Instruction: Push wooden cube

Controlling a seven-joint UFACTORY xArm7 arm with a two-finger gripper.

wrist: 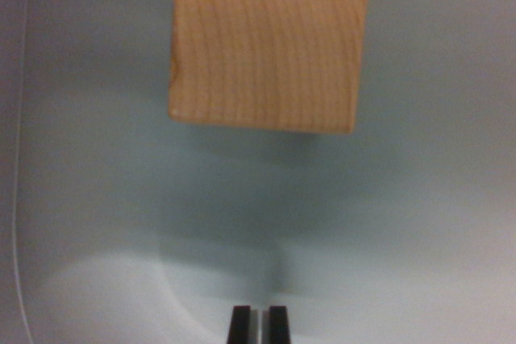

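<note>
The hand [258, 324] shows only as two dark fingertips at the bottom edge of the wrist view, pinched nearly together w/ a thin slit between and nothing held, prob. so they act as one blunt pusher rather than a clamp. Ahead of them, apart across bare pale grey-blue surface [419, 223], sits the light-brown grained wooden cube [270, 38], top of view, roughly in line w/ the tips, so a straight advance should meet its near face.
</note>
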